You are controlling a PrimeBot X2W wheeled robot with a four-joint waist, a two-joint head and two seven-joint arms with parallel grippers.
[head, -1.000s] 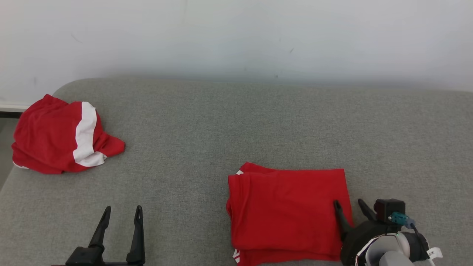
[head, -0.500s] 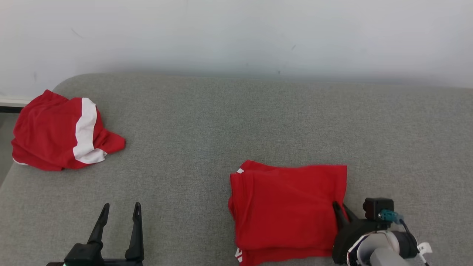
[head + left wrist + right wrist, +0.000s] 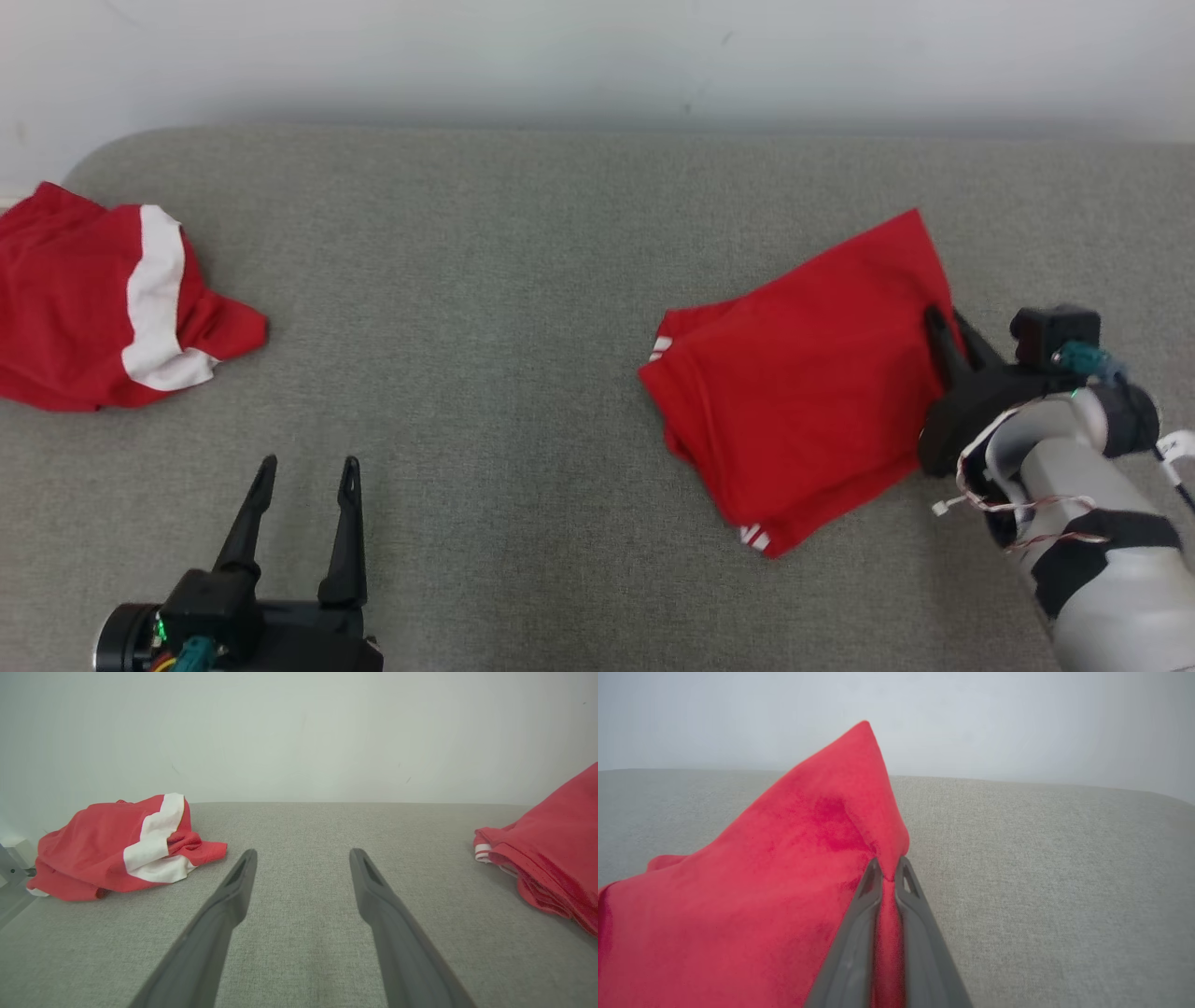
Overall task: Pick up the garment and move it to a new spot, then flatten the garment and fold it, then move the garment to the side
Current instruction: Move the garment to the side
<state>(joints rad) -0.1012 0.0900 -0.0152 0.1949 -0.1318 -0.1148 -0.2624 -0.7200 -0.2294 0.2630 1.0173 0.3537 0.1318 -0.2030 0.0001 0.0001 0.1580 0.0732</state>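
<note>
The folded red garment (image 3: 803, 383) lies slanted on the right half of the grey surface, white trim showing at its left and lower corners. My right gripper (image 3: 945, 322) is shut on its right edge; the right wrist view shows red cloth (image 3: 784, 896) pinched between the two fingers and raised into a peak. Low at the left, my left gripper (image 3: 308, 465) stands open above bare grey fabric, far from the garment. In the left wrist view the folded garment (image 3: 551, 849) sits at the right edge, beyond the open gripper (image 3: 303, 854).
A crumpled red garment with a white band (image 3: 103, 299) lies at the far left edge of the grey padded surface (image 3: 485, 280), also as a heap (image 3: 121, 849) in the left wrist view. A pale wall runs behind. The surface's rounded corner is at the back left.
My right gripper closed on the folded garment's right edge and dragged it right and farther back, turning it to a slant. The camera has also shifted. The left gripper stayed open.
</note>
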